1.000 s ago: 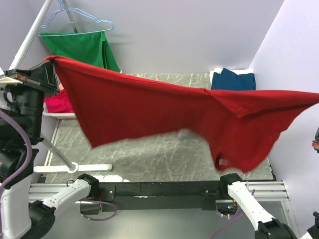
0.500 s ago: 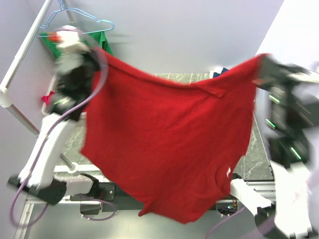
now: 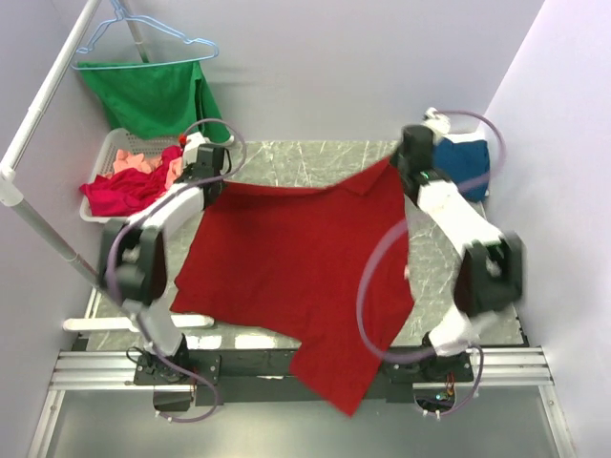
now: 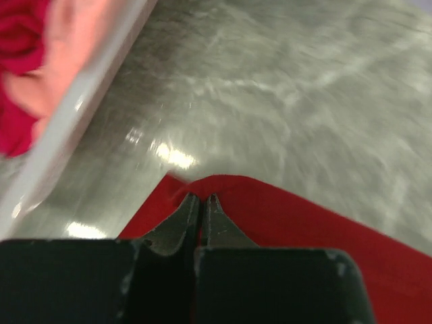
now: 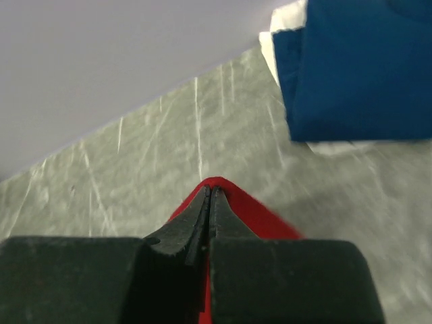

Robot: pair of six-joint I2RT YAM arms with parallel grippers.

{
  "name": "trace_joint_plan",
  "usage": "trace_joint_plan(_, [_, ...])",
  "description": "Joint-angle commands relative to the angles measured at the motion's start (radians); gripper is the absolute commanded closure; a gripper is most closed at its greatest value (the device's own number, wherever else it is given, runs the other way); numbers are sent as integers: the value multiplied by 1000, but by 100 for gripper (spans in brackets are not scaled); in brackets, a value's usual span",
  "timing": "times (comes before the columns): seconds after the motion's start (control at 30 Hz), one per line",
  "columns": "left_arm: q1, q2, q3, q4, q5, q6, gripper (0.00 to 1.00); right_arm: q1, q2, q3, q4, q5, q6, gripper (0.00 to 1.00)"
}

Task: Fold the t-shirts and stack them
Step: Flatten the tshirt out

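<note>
deep-red t-shirt (image 3: 296, 267) lies spread across the grey marbled table (image 3: 315, 157), caught at two far corners by your arms. your left gripper (image 4: 200, 206) has its jaws pressed together on a pinch of the red edge, with the cloth peaking right at the tips and running back beneath them. your right gripper (image 5: 210, 197) is likewise clamped on a red corner, jaws meeting with only fabric between them. from one set of jaws to the other, the shirt's far edge runs nearly straight. behind both, toward the arm bases, the cloth fans out over the tabletop, and one near corner hangs past the table's front edge over the black rail (image 3: 239, 364).

just beyond and to the right of the right jaws sits a dark blue t-shirt (image 5: 358, 67), resting on a white t-shirt (image 5: 287, 15) whose edge shows around it. close to the left of the left jaws runs the pale rim of a basket (image 4: 77, 111) holding a crimson shirt (image 4: 20, 27) and a salmon-pink shirt (image 4: 74, 40). farther off beyond the left jaws, a green garment (image 3: 153, 95) hangs on a light-blue wire hanger (image 3: 143, 33).
</note>
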Motion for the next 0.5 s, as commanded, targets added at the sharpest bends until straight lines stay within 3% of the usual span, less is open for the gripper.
trace_joint_plan(0.0, [71,254,177,79,38,-67,99,-9,270,236,157,55,34,100])
trace_joint_plan(0.1, [99,434,387,29,92,-55,99,-11,445,426,99,58,42,100])
trace_joint_plan(0.13, [108,471,468,27,100,-52,95,-12,482,528,46,81,51,100])
trace_joint_plan(0.17, [113,527,502,30,109,-52,66,-15,550,586,13,83,55,92])
trace_joint_plan(0.2, [117,549,535,36,112,-55,51,-17,583,644,-17,86,52,69])
trace_joint_plan(0.27, [134,591,614,50,126,-61,18,-20,640,772,-65,85,33,45])
trace_joint_plan(0.33, [143,597,653,78,106,-41,11,-21,649,825,-67,89,10,27])
trace_joint_plan(0.47, [147,556,668,114,95,-6,1,-46,605,836,-64,29,13,23])
